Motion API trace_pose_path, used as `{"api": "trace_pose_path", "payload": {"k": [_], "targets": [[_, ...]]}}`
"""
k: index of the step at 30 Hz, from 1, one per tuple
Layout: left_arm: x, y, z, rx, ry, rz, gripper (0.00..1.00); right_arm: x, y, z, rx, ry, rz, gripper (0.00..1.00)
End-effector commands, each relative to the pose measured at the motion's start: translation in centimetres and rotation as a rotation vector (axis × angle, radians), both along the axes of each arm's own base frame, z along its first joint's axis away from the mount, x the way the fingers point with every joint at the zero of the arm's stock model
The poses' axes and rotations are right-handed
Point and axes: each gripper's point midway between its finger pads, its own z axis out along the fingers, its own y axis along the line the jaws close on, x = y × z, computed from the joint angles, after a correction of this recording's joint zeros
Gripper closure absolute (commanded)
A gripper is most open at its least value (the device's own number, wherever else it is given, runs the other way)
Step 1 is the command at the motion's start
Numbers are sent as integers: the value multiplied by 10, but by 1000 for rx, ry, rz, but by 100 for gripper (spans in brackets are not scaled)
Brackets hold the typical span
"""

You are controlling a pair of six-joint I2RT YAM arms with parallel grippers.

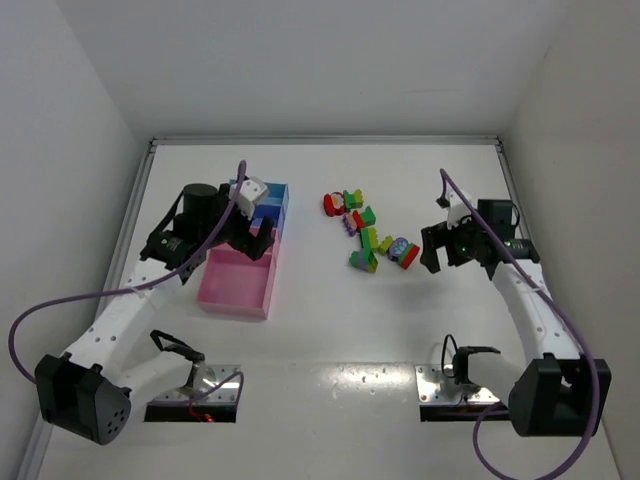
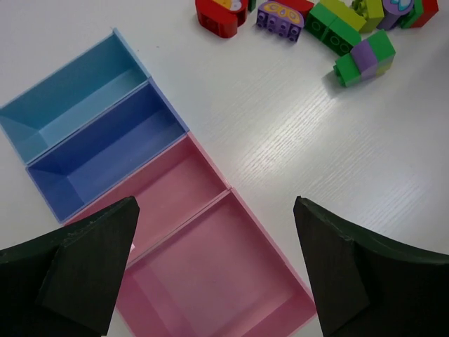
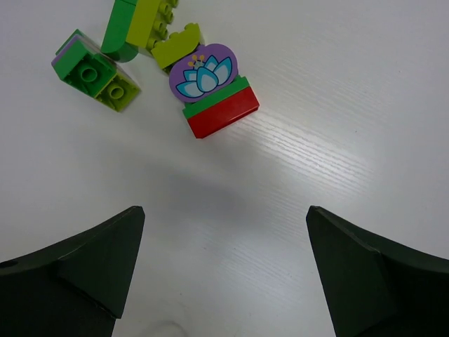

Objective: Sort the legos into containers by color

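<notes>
The left fingers (image 2: 91, 274) are spread wide and nothing is gripped between them. They are held above a row of shallow joined plastic trays (image 1: 240, 285), over its two pink compartments (image 2: 224, 281); a dark blue compartment (image 2: 105, 158) and a light blue one (image 2: 70, 105) are joined behind these. The row is placed on the left half of the white desk (image 1: 330, 330).

The right fingers (image 3: 91, 270) are also wide apart and empty, above bare desk. Just beyond them a red brick with a green layer and a purple flower piece (image 3: 221, 112) is seen. The small plastic toy bricks in green, red, purple and lime (image 1: 365, 235) are gathered near the middle of the desk, toward the far edge, all outside the trays.
</notes>
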Motion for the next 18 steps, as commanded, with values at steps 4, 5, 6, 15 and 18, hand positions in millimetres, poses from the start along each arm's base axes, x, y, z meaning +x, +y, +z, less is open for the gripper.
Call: {"api": "trace_pose_path", "payload": {"k": [4, 5, 6, 15, 18], "targets": [[6, 7, 13, -1, -71, 61, 0, 4, 9, -3, 16, 7, 66, 0], [7, 9, 13, 5, -73, 71, 0, 4, 12, -6, 14, 13, 91, 0], [9, 10, 17, 6, -83, 79, 0, 4, 12, -15, 11, 45, 98, 0], [10, 6, 5, 50, -48, 24, 0, 13, 17, -38, -29, 77, 167, 0], [16, 6, -2, 53, -20, 24, 0, 19, 19, -54, -37, 128, 194, 0]]}}
